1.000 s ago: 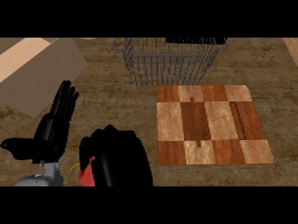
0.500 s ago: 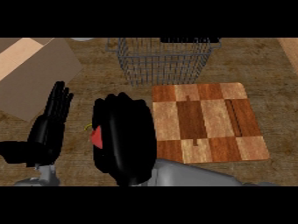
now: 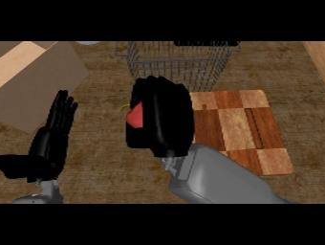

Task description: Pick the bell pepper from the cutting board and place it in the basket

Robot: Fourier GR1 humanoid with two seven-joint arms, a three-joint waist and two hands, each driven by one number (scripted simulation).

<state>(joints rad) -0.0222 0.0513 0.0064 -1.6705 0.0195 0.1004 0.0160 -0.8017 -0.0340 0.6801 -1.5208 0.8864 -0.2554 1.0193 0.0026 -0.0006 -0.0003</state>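
Bell pepper clenched in right hand, off cutting board, just short of wire basket. Pick done; placing left. Left hand open, resting at lower left.

A red bell pepper with a yellow-green stem shows as a small patch against the glossy black right hand, whose forearm is plain grey. The left hand is the same glossy black. The rectangular wooden cutting board is a patchwork of light tan and dark reddish-brown blocks. The wire basket is dark grey mesh. The counter is mottled olive-brown with a woven grain. A cardboard box at the counter's left edge is dull brown with a pale tan stripe.
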